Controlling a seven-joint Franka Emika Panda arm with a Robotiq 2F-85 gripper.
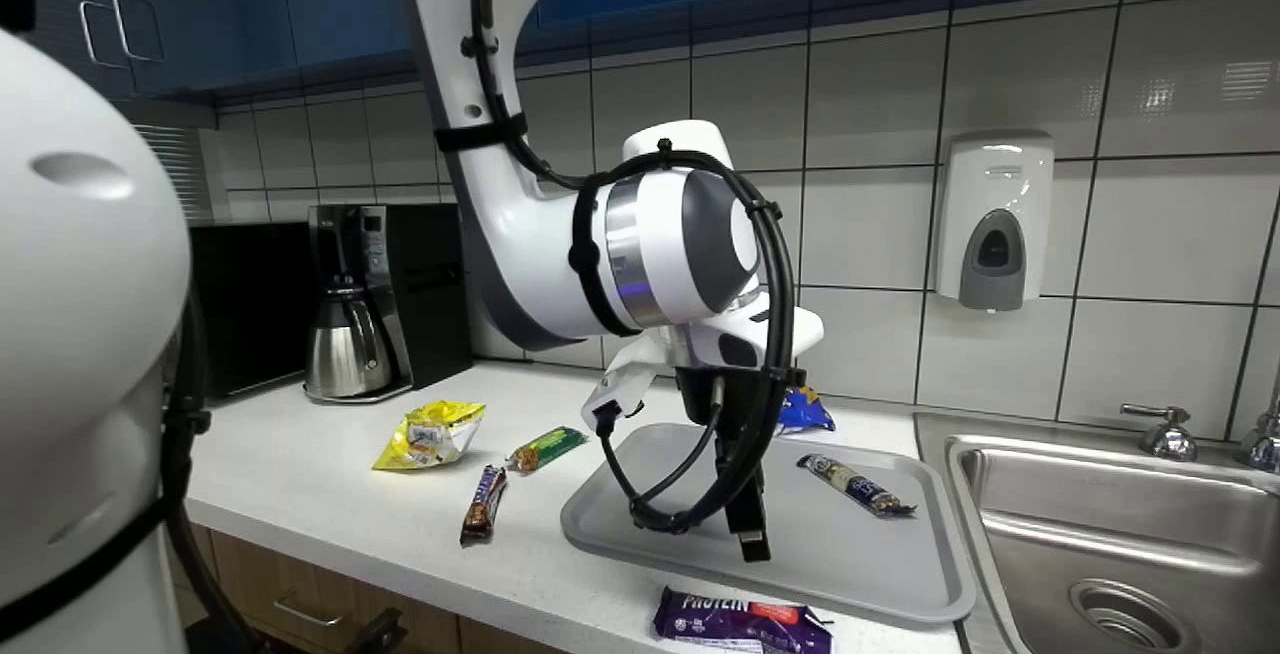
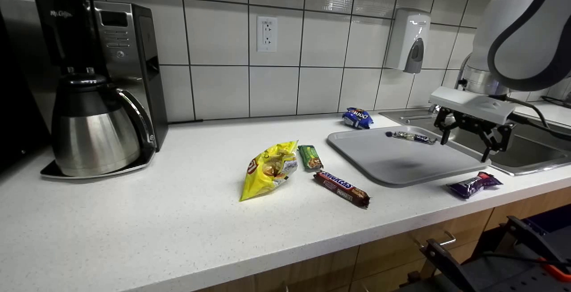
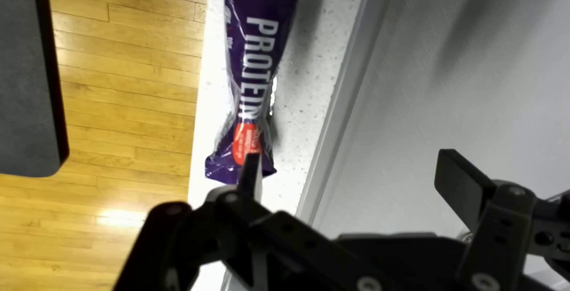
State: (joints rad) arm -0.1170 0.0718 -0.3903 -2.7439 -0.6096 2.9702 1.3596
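While my jaws hang spread wide, I see the purple protein bar [image 3: 260, 55] lying nearest them on the white surface [image 2: 178, 220], just beside the gray tray [image 2: 379, 149], with the Snickers bar [image 2: 341, 188] and yellow bag [image 2: 270, 169] farther off.

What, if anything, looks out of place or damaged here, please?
Nothing looks spilled. What stands out slightly is the protein bar: it lies off the tray, near the front edge of the counter, where it might get knocked off, and looks crinkled toward its red-marked end.
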